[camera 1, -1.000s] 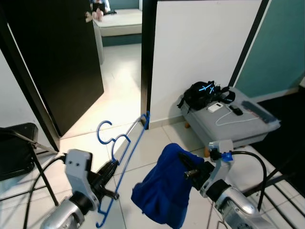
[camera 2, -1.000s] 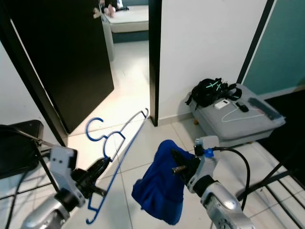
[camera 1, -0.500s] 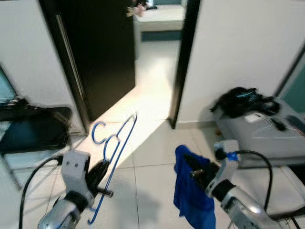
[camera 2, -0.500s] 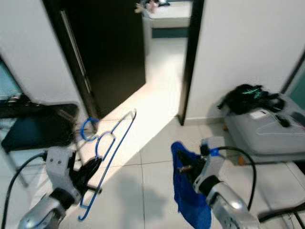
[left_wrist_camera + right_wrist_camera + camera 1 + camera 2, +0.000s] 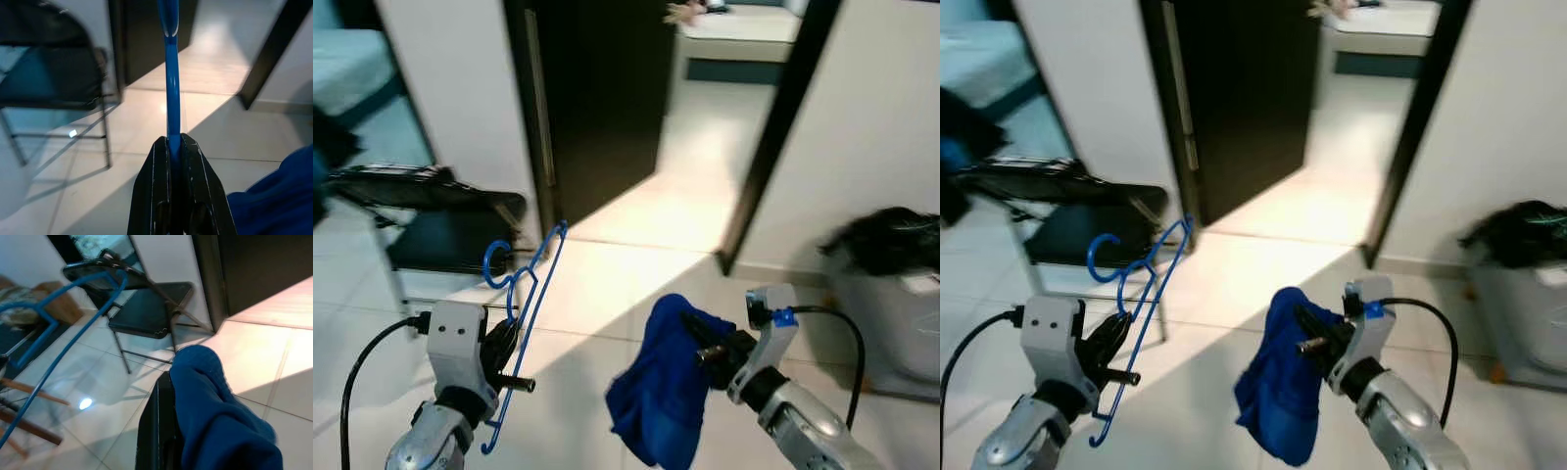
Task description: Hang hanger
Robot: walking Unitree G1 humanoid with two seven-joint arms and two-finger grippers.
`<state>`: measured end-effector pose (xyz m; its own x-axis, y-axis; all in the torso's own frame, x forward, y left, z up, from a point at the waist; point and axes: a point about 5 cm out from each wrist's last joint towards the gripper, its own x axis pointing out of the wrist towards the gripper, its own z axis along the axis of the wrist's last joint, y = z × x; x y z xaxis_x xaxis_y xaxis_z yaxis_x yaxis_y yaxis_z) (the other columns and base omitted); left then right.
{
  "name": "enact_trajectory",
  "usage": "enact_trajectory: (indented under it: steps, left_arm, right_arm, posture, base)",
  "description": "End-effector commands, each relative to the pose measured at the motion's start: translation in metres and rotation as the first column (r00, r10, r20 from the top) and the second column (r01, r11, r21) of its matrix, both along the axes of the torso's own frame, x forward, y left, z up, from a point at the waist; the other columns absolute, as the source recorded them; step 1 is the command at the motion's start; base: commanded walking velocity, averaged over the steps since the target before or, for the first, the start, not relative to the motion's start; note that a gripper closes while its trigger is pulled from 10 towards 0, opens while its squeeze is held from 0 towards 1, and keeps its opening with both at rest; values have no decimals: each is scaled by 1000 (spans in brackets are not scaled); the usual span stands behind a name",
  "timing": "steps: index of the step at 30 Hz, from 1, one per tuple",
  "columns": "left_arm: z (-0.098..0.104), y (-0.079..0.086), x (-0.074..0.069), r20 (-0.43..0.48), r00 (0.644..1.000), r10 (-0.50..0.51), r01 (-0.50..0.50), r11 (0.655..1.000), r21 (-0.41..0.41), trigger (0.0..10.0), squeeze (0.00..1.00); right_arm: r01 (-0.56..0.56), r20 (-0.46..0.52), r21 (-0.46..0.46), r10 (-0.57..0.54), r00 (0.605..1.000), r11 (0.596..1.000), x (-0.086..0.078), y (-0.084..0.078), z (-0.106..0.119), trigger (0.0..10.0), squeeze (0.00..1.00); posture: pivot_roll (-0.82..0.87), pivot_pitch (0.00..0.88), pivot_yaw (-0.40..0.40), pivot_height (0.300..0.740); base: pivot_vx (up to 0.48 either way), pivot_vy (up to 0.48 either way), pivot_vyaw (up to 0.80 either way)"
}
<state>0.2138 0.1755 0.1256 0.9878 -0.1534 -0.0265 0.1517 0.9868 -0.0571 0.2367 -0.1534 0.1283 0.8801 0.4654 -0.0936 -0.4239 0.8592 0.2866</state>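
Over the tiled floor (image 5: 607, 284), nothing was hung yet. I had the left pincer (image 5: 175, 147) clamped tight on the thin blue hanger (image 5: 524, 294), which was up in the air in front of me, tilted, hook end uppermost. Right pincer (image 5: 1307, 333) was carrying a blue cloth (image 5: 661, 397); its fingers were closed on the fabric. My read: both items picked up, still in transit, no rail or rack in sight to hang on; the cloth was not on the hanger either.

Hanger: slim, glossy plastic or coated rod, rigid, narrow in the grip, so I'd expect it to pivot easily. Cloth: soft, matte, bunched, draping loosely below the pincer. Folding chair (image 5: 450, 235): black seat, thin metal legs, beside the dark open door (image 5: 597, 88).
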Motion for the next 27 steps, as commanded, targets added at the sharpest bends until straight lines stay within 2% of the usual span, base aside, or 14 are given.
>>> enact_trajectory:
  steps: [1,7,18,27]
  left_arm:
    - [3,0,1,13,1000,4,-4,1000,13,10000,0]
    - [6,-1,0,28,998,58,-60,995,83,10000,0]
    - [9,-3,3,39,997,60,-66,987,149,10000,0]
    - [12,-4,0,72,995,66,-80,974,212,10000,0]
  right_arm:
    - [-4,8,5,4,1000,1000,0,1,2,10000,0]
    - [-8,6,8,8,1000,1000,0,1,3,10000,0]
    - [-15,8,10,15,1000,1000,3,5,5,10000,0]
    - [-20,11,17,20,1000,1000,2,7,6,10000,0]
  posture:
    - [79,58,-53,740]
    - [80,62,-57,740]
    - [74,77,-44,740]
    - [88,87,-46,740]
  base:
    - [0,0,781]
    - [0,0,780]
    - [0,0,780]
    - [0,0,779]
